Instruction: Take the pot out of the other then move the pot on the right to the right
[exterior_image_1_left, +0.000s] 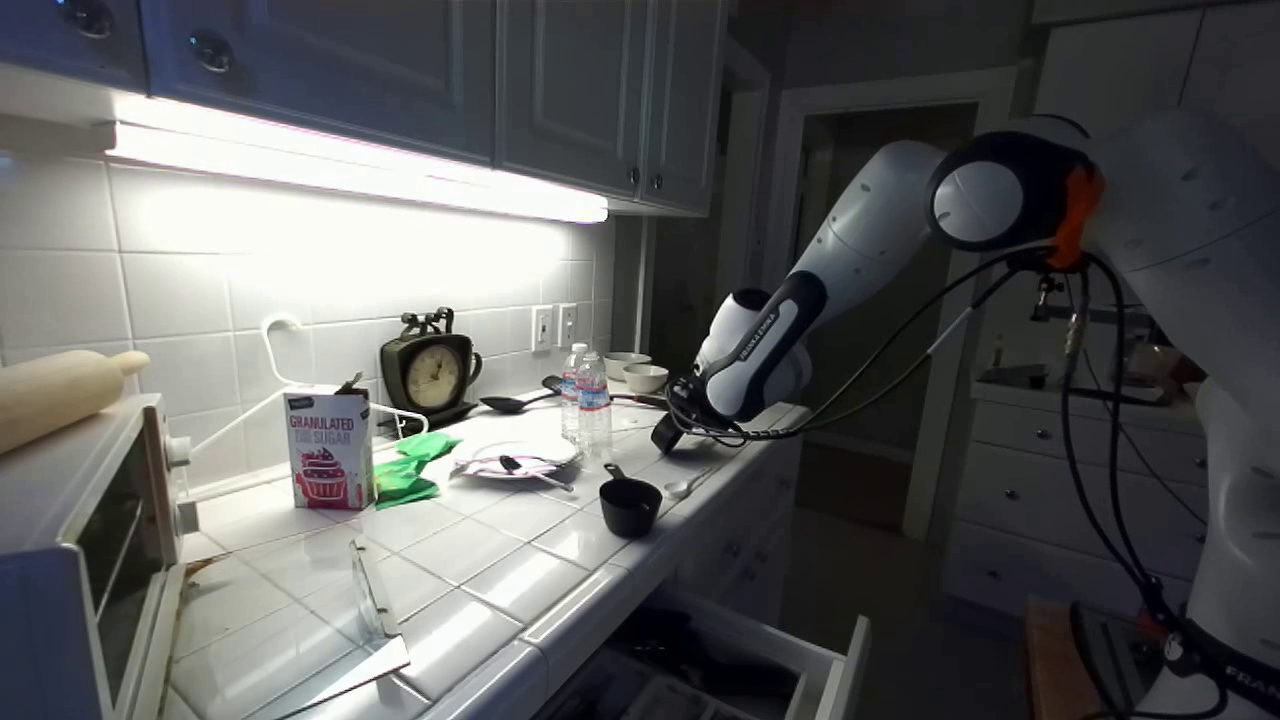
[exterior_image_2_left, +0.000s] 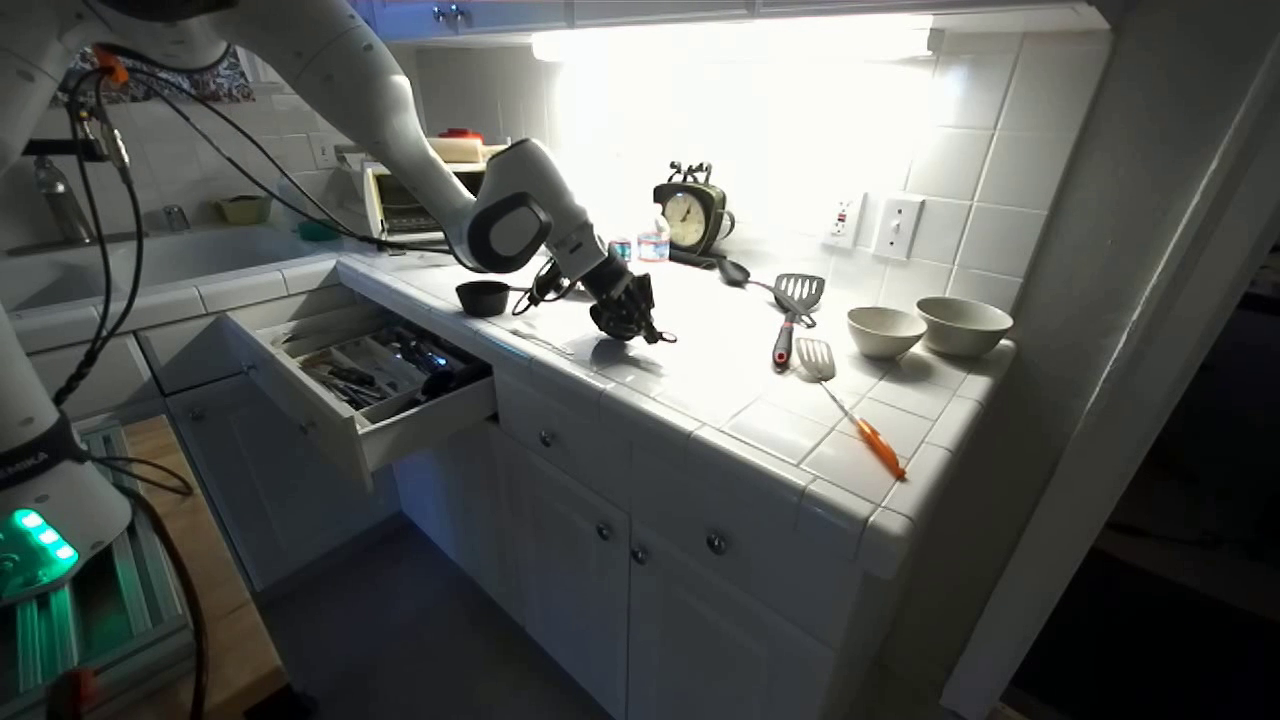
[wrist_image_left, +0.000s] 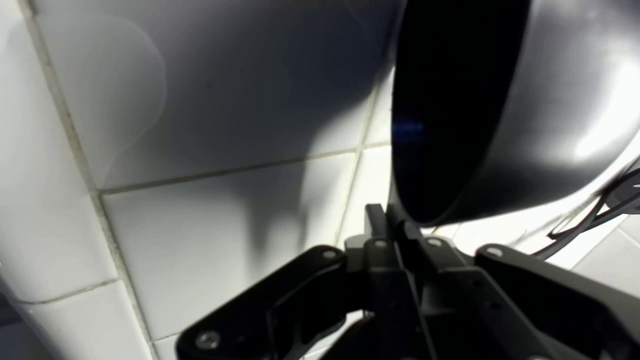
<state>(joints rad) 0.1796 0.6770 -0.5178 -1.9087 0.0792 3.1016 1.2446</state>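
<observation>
A small black pot stands upright on the white tiled counter, its handle toward the back; it also shows in an exterior view. My gripper is shut on the second pot, at its handle close to the rim. In the wrist view that pot lies tilted on its side, its dark opening facing left. In an exterior view the held pot is low over or touching the counter, right of the standing pot; I cannot tell which. The fingers and handle partly hide each other.
An open drawer juts out below the standing pot. A white spoon lies beside that pot. Water bottles and a plate are behind. Spatulas and two bowls are toward the counter's far end.
</observation>
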